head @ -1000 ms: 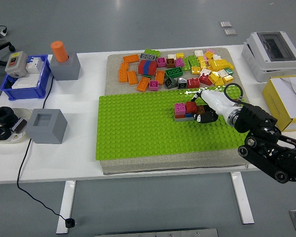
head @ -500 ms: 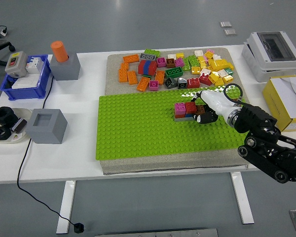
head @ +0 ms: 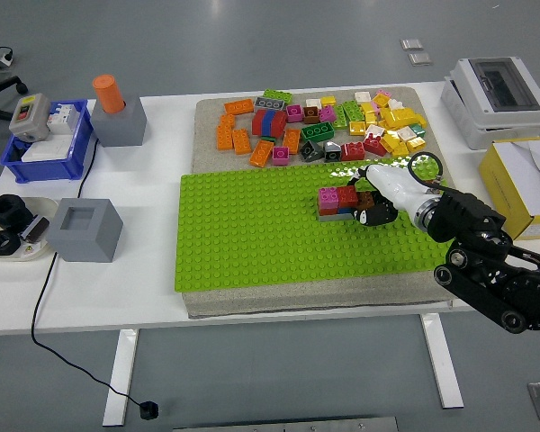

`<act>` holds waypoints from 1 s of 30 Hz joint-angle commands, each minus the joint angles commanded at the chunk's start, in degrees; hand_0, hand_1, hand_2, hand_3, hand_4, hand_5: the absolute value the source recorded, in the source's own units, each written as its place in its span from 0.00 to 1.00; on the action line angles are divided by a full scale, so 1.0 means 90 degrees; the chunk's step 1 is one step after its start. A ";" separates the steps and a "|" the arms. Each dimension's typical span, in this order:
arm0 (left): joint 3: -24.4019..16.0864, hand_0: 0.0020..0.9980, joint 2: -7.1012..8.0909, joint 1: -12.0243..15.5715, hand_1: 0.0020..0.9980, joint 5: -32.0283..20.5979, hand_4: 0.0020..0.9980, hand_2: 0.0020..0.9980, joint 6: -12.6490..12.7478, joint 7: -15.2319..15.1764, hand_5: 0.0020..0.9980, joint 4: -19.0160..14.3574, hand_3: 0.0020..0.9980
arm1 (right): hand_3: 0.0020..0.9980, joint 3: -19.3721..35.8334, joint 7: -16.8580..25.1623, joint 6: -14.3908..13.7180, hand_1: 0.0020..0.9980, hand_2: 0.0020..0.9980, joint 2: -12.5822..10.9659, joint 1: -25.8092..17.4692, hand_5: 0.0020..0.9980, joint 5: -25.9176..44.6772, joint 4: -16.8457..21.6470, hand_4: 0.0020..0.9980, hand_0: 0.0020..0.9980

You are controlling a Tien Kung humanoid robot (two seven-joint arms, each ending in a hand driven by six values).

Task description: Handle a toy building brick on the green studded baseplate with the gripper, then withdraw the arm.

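Observation:
The green studded baseplate (head: 252, 234) lies on a grey mat at the table's middle. On its upper right stands a small stack: a pink brick (head: 328, 195) and a red brick (head: 347, 194) on a grey brick (head: 328, 214). My right hand (head: 371, 202) comes in from the right. Its fingers are curled around a brown brick (head: 366, 199) at the stack's right end, with the black thumb below and the white fingers above. The left arm is out of view.
Several loose bricks (head: 324, 126) lie on the mat behind the baseplate. A grey block with an orange cylinder (head: 117, 112), a blue bin (head: 45, 148), a grey box (head: 86, 229) and a dish (head: 13, 229) stand at the left. A white box (head: 495, 99) and a yellow carton (head: 526, 184) stand at the right.
The right hand has stayed at the right end of the brick stack with almost no movement. The bricks have not shifted.

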 joint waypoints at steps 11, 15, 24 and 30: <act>-0.0005 0.64 0.0001 -0.0012 0.64 0.0029 0.58 0.60 -0.0004 0.0002 0.26 0.0000 0.60 | 0.79 0.0038 -0.0014 0.0042 0.85 0.90 -0.0017 -0.0003 0.30 0.0013 0.0028 0.90 0.83; -0.0006 0.64 -0.0001 -0.0013 0.64 0.0032 0.58 0.60 -0.0011 0.0002 0.26 0.0000 0.60 | 0.79 0.0091 0.0009 0.0040 0.85 0.90 -0.0038 -0.0009 0.30 0.0045 0.0077 0.90 0.83; -0.0039 0.64 -0.0020 0.0021 0.63 0.0022 0.58 0.60 -0.0006 -0.0009 0.25 0.0000 0.60 | 0.82 0.0458 0.0035 0.0002 0.86 0.90 -0.0345 -0.0338 0.37 0.0021 0.0807 0.96 0.83; -0.0037 0.64 -0.0027 0.0066 0.63 -0.0010 0.58 0.60 0.0007 -0.0005 0.25 0.0000 0.60 | 0.73 0.0676 0.0045 -0.0068 0.86 0.90 -0.0605 -0.0715 0.47 -0.0212 0.1588 0.91 0.83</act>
